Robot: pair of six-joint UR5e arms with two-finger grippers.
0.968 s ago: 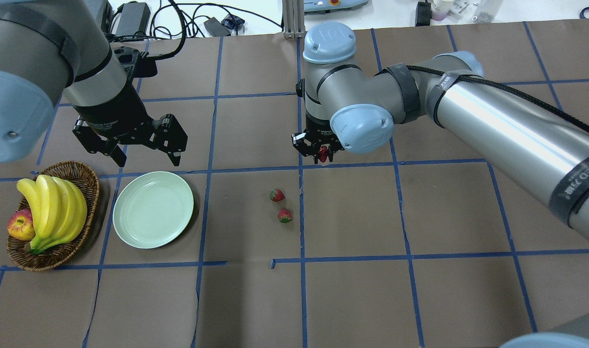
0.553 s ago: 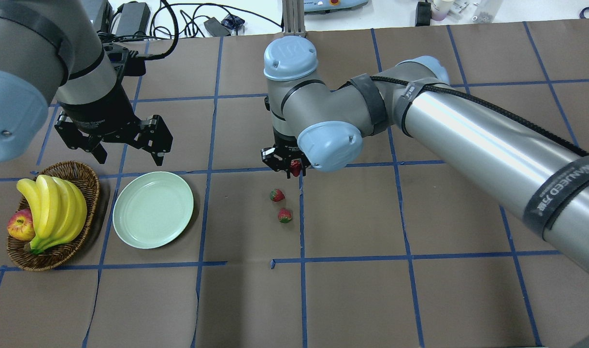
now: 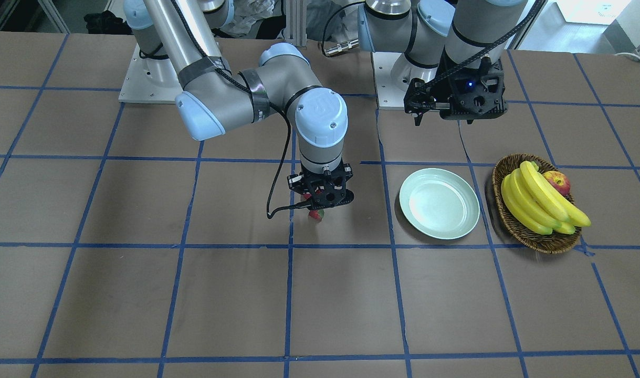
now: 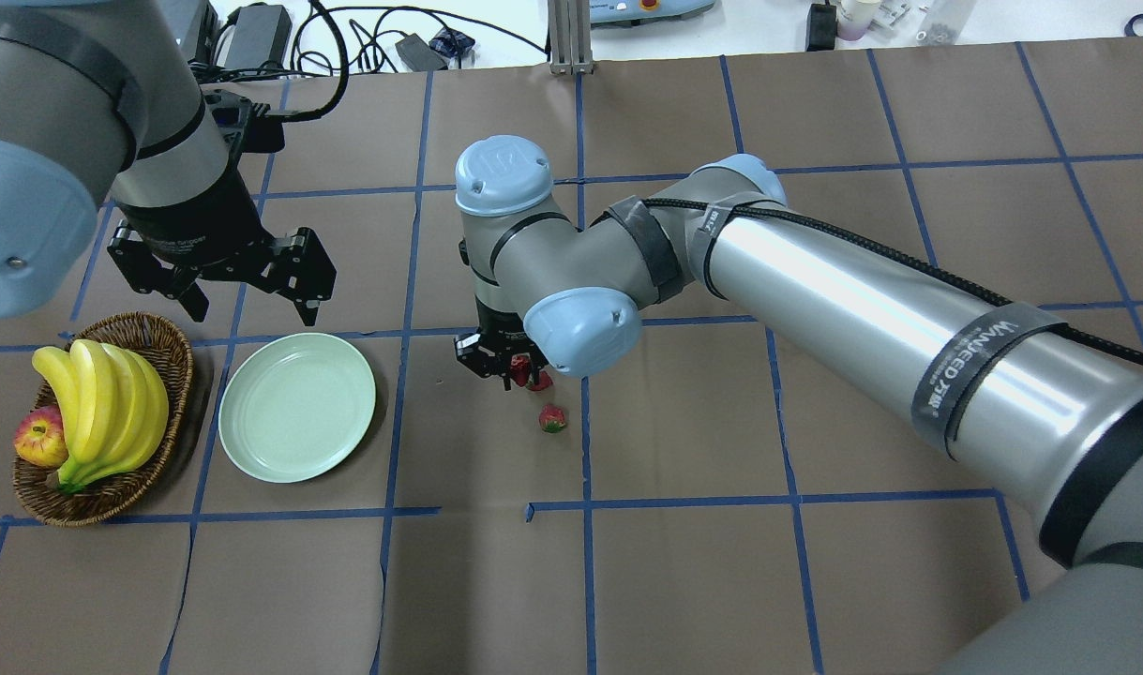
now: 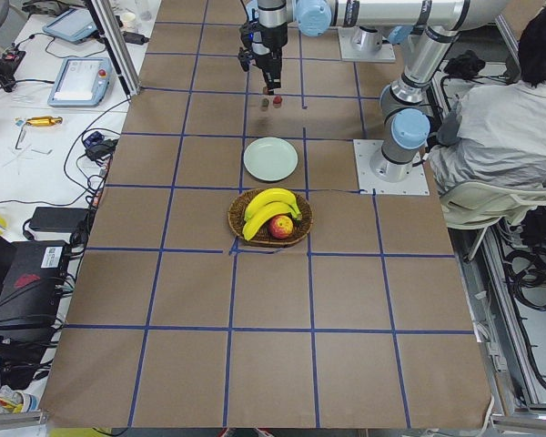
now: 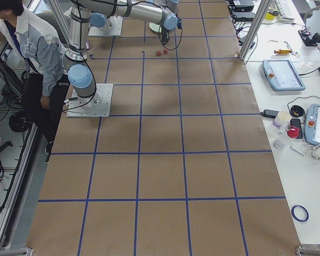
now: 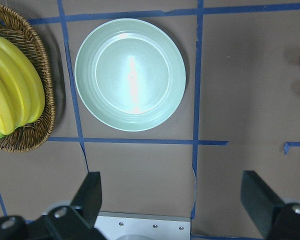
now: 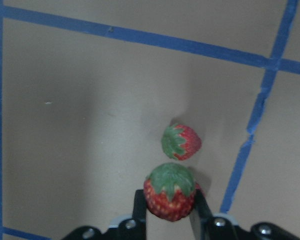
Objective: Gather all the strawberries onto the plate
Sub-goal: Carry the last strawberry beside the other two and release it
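Red held strawberry (image 8: 169,196) is pinched between the two fingers (image 8: 140,212) of the right gripper (image 4: 513,367), green cap facing away from the wrist. We see it raised off the brown paper table (image 4: 684,581). Second strawberry (image 4: 541,382) lies on the paper just beside that gripper, partly hidden by it in the overhead view. Third strawberry (image 4: 552,418) lies near, a bit further from the fingertips. Both are loose and all three are off the plate (image 4: 297,420). Plate sits well apart from the right gripper, on its side toward the left arm. Left gripper (image 4: 252,298) hovers with jaws spread wide, gripping nothing. In the left wrist view the plate is just ahead of its fingertips, one finger (image 7: 90,192) at each side of the frame. Basket (image 4: 175,349) with bananas (image 4: 102,403) and apple (image 4: 38,437) is just beside the plate, on the side away from the right gripper, near the left gripper's outer finger
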